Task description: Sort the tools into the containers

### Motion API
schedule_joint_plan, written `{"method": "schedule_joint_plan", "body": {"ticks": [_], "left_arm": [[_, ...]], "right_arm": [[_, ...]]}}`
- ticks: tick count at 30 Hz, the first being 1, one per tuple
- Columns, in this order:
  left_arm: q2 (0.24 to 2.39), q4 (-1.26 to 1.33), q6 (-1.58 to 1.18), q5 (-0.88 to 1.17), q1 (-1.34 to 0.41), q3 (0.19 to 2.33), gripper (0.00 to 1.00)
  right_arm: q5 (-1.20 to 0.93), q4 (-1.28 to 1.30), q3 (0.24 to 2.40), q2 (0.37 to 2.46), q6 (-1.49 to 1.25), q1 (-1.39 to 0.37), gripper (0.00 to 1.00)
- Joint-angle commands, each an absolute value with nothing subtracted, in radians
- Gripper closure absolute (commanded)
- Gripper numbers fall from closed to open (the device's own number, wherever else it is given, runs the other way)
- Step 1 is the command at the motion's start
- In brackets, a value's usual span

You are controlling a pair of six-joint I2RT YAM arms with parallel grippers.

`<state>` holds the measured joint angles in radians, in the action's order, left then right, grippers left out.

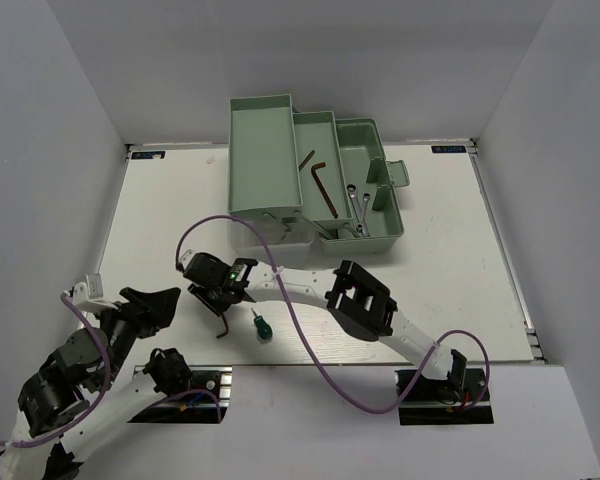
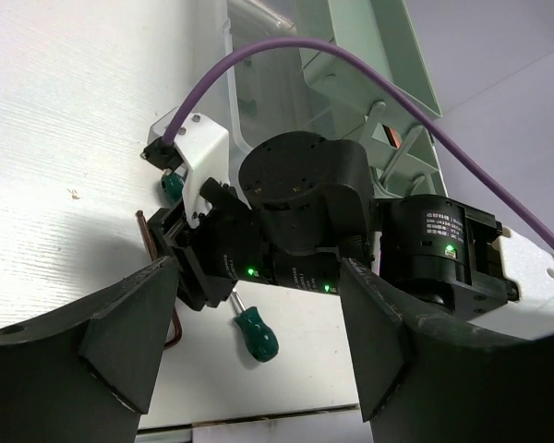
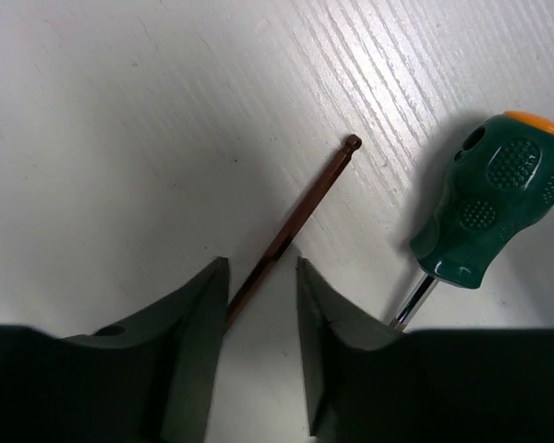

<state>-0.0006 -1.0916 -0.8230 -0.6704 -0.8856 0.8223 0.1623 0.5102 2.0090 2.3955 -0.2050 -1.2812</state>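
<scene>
Nearest, the left gripper (image 2: 258, 277) is seen spread and empty. Beyond, a hex key (image 3: 305, 198) on the table (image 3: 120, 111) is straddled by the right gripper (image 3: 263, 263), jaws parted, nothing clamped. A pickup is judged under way, with closing needed next. A screwdriver (image 3: 489, 203) lies at its 3 o'clock. The contents of the toolbox (image 1: 365, 243), at 12 o'clock, are shown only overhead.

I am finding nothing I can read. I am seeing fine white print on a label (image 2: 440, 228) on a black motor housing (image 2: 443, 254), too small to make out, and two blue stickers (image 1: 447, 149) at the far edge of the table (image 1: 460, 260), both blurred.
</scene>
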Motion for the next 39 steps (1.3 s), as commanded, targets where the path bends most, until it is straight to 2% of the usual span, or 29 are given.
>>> {"method": "schedule_joint_plan", "body": {"ticks": [1, 10, 14, 22, 34, 39], "left_arm": [[-0.017, -1.097, -0.81, -0.67, -0.884, 0.824, 0.19], [-0.017, -1.078, -0.799, -0.661, -0.873, 0.824, 0.19], [-0.026, -1.078, -0.799, -0.661, -0.873, 0.824, 0.19], [-0.026, -1.078, -0.799, -0.661, -0.873, 0.824, 0.19], [-0.008, -1.069, -0.79, -0.661, -0.873, 0.815, 0.19], [0.011, -1.06, -0.779, -0.652, -0.873, 0.815, 0.19]], "right_arm": [[0.195, 0.497, 2.036, 2.413, -0.221, -1.279, 0.62], [0.229, 0.566, 1.973, 2.431, -0.224, -1.293, 0.83], [0.23, 0.615, 1.944, 2.437, -0.225, -1.292, 1.0], [0.016, 0.643, 1.91, 2.316, -0.207, -1.249, 1.0], [-0.293, 0.655, 2.063, 2.135, -0.262, -1.189, 1.0], [-0.256, 0.67, 1.99, 2.056, -0.226, -1.152, 1.0]]}}
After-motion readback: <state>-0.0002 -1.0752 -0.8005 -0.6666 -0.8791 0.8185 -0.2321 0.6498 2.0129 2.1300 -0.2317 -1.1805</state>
